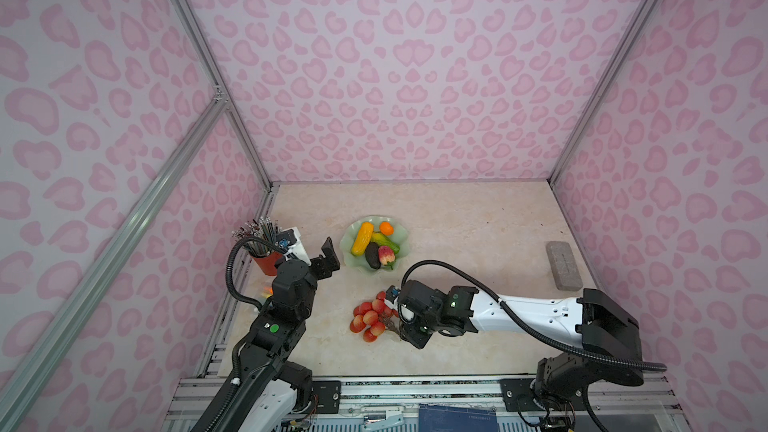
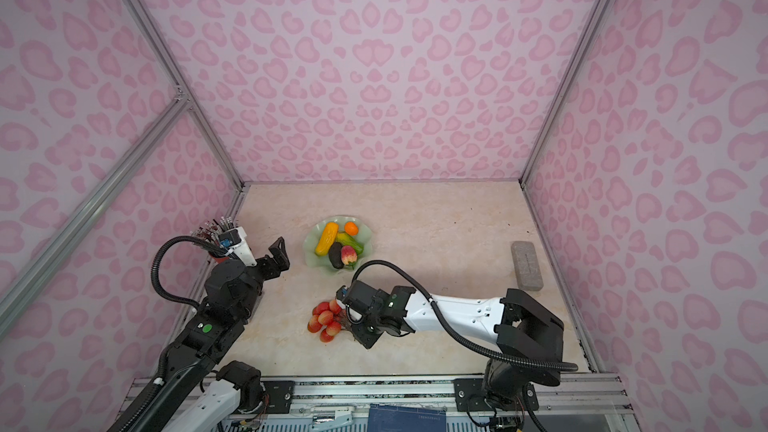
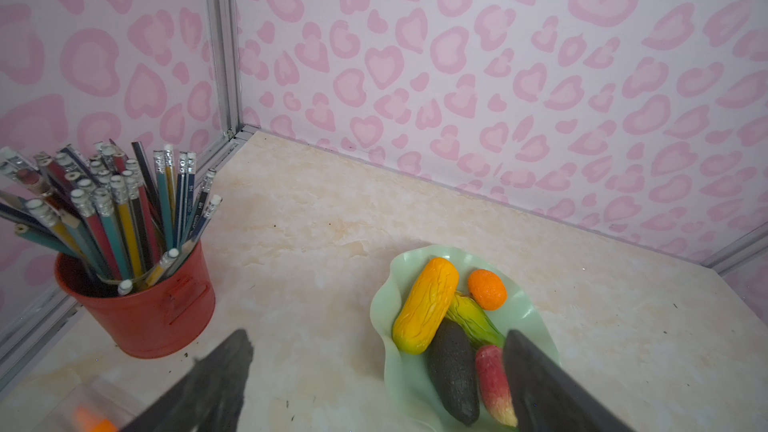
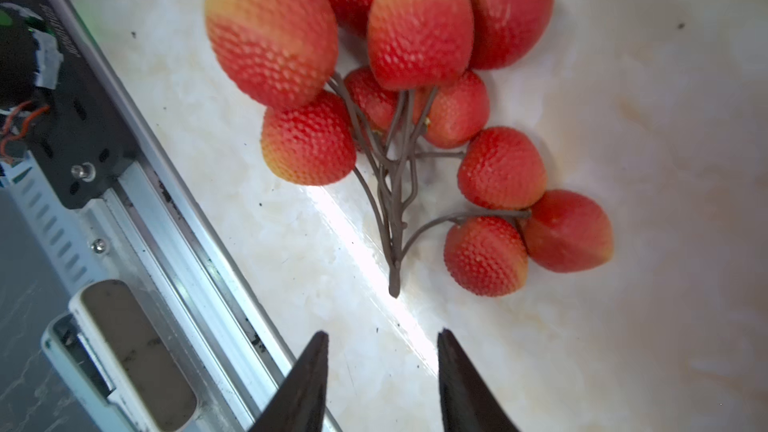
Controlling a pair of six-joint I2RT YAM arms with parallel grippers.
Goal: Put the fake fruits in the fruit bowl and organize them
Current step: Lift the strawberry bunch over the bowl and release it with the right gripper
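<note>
The pale green fruit bowl [image 1: 348,243] [image 3: 380,309] holds a yellow-orange oblong [image 1: 361,238], a small orange [image 1: 386,228], a yellow-green oblong [image 1: 387,243], a dark avocado [image 1: 372,256] and a red-pink strawberry [image 1: 387,255]. On the table nearer the front lies the bunch of red balls [image 1: 368,318] [image 4: 415,97], its dark stem [image 4: 394,280] pointing at my right gripper [image 4: 382,333]. That gripper is open, nothing between its fingers, its tips just short of the stem end. My left gripper [image 3: 376,336] hangs open and empty, left of the bowl.
A red cup of pencils [image 1: 268,261] [image 3: 141,309] stands by the left wall, behind my left arm. A grey block [image 1: 563,265] lies at the right wall. The metal front rail [image 4: 166,222] runs close beside my right gripper.
</note>
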